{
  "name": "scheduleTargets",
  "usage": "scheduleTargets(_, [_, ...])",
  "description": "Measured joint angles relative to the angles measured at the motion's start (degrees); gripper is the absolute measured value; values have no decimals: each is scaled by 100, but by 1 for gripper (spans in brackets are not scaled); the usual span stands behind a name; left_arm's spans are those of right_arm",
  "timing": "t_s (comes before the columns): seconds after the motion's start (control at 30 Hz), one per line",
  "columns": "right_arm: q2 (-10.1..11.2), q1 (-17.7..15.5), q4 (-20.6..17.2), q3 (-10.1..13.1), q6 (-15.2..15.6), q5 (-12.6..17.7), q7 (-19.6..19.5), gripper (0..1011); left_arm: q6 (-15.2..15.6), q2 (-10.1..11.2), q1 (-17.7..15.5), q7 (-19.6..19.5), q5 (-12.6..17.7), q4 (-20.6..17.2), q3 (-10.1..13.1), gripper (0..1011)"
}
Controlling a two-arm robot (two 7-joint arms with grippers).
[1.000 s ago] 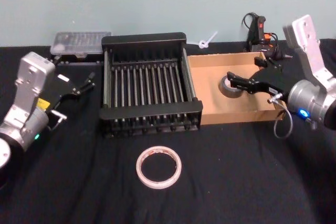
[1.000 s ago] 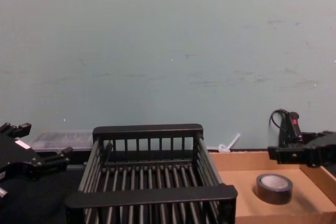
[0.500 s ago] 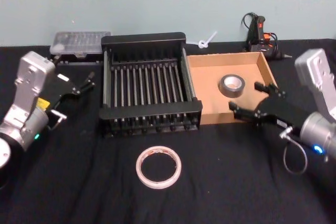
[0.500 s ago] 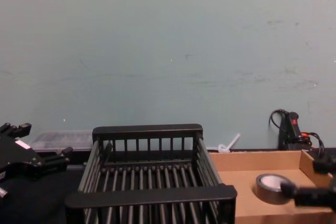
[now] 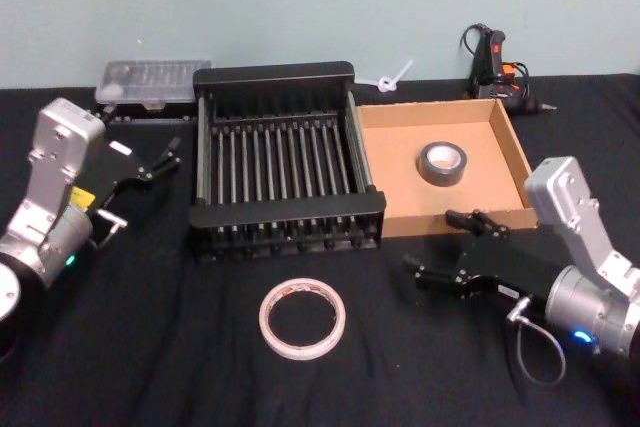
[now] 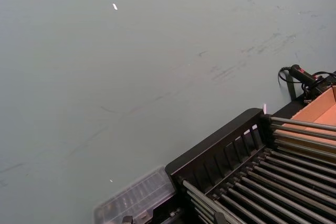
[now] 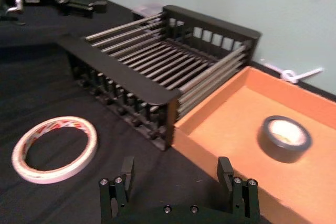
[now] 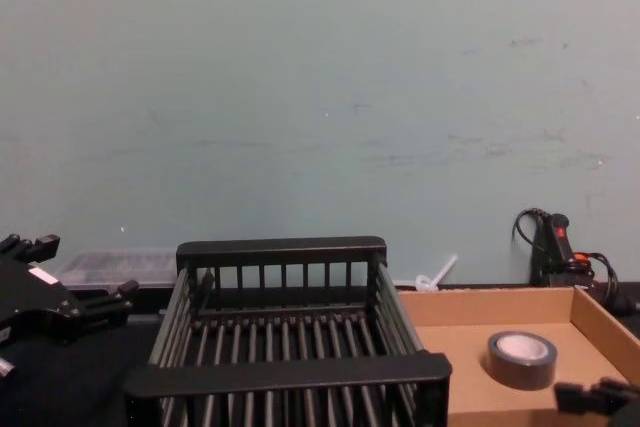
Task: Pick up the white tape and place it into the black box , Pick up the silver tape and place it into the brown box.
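The white tape lies flat on the black cloth in front of the black box. In the brown box, to the right of the crate, sits the silver tape. My right gripper is open and holds nothing. It hovers low over the cloth just in front of the brown box, to the right of the white tape. My left gripper stays open and parked left of the black box.
A clear plastic case lies behind the crate's left corner. A white zip tie and a black glue gun with its cable sit behind the brown box. Bare black cloth surrounds the white ring.
My right gripper has pulled back out of the brown box and dropped to the cloth in front of it, nearer the white tape. The silver tape stayed in the box. The left arm is unmoved.
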Motion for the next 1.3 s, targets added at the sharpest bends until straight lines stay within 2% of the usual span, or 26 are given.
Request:
scheduleTargets(0.47, [-158,506,309,-607,20,-143,335,1002,0,0,0,0,0,0,0,1002])
scheduleTargets(0.8, [-340,968,576,-1094,218,-146,615,1002,0,0,0,0,0,0,0,1001])
scheduleTargets(1.3, [-618,1431,975,-1573,309,-244,744,1002,0,0,0,0,0,0,0,1001])
